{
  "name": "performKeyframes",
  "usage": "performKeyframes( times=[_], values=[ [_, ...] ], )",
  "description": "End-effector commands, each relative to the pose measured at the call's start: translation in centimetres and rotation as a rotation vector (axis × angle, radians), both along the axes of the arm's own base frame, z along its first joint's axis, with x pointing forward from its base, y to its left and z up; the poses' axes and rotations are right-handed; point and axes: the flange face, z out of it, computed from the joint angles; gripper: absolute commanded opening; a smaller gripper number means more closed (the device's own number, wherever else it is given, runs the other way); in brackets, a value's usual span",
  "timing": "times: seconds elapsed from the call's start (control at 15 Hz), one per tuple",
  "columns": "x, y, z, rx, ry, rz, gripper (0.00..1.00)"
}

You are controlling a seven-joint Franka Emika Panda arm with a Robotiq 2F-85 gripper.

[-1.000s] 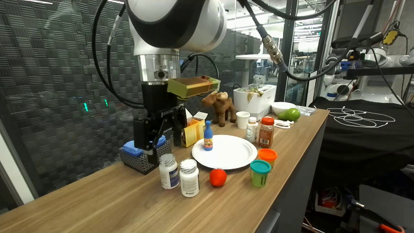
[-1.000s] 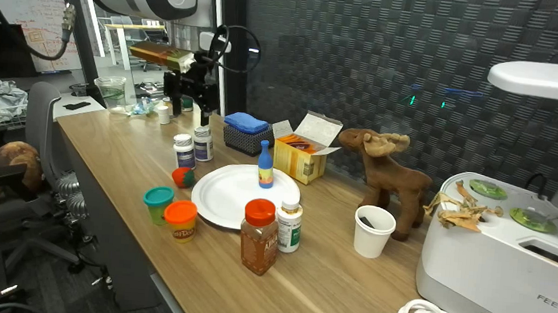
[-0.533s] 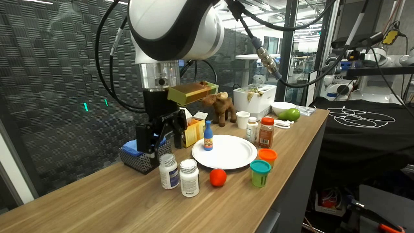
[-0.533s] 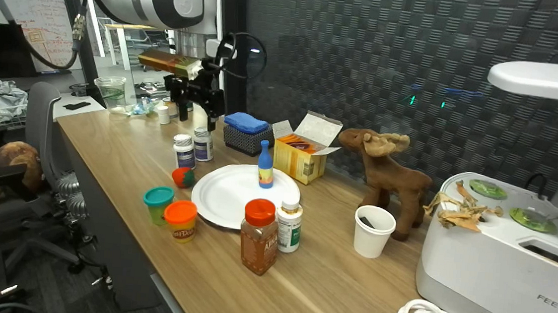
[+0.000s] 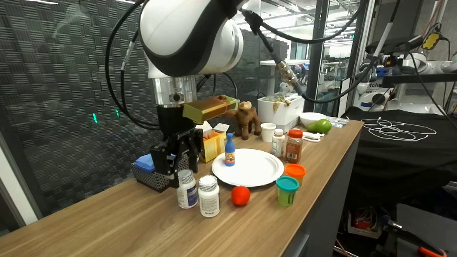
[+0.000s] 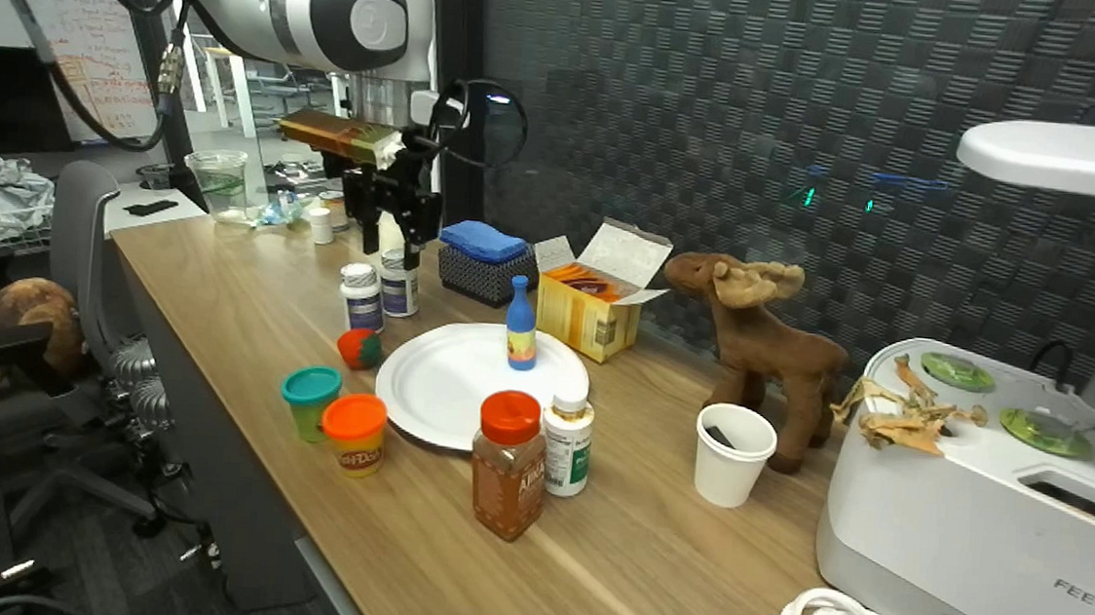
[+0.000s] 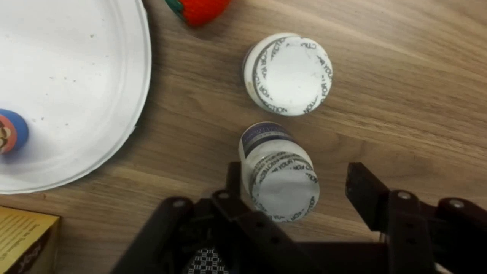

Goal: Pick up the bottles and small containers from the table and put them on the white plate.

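First pill bottle (image 7: 286,194): it stood upright on the desk (image 5: 150,226), its top between the two fingers (image 7: 367,198) in the wrist view.
End effector (image 7: 293,176): it was partly open and had hold of nothing; one finger was very close to this bottle, if touching I could not tell, and on the opposite side a gap was seen.
Second pill bottle (image 7: 293,76): it stood upright just beside the first one.
Strawberry (image 5: 240,195): it lay between the second pill bottle and the green tub (image 5: 286,196).
Orange-lidded tub (image 6: 356,441): it stood just beside the green tub, which had a teal lid.
Plate (image 5: 253,169): it was round and white, near the strawberry, and carried an upright blue bottle (image 5: 229,151).
Red-lidded jar (image 6: 507,480): it stood near the plate, just beside a white bottle (image 6: 567,451).
Yellow box (image 6: 588,316): its flaps were up, between the plate and the wall.
Black box (image 6: 481,281): it had a blue cloth (image 6: 484,240) on top.
Toy moose (image 6: 768,340): it stood near the paper cup (image 6: 733,464).
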Motion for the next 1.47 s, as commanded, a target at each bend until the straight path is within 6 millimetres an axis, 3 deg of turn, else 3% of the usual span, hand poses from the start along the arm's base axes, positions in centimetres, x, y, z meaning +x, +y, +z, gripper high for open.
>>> performKeyframes(
  times=[0.0, 0.2, 0.47, 1.0, 1.2, 1.4],
  values=[
    [0.8, 0.0, 0.8, -0.002, -0.02, -0.011, 0.42],
    [0.9, -0.4, 1.2, -0.005, -0.028, -0.026, 0.2],
    [1.0, -1.8, 2.4, -0.008, -0.045, -0.102, 0.2],
    [-0.1, -8.4, 8.6, -0.028, -0.08, -0.544, 0.2],
    [-2.0, -9.6, 8.6, -0.058, -0.016, -0.668, 0.2],
    [-3.6, -10.1, 7.2, -0.088, 0.034, -0.739, 0.2]
  ],
)
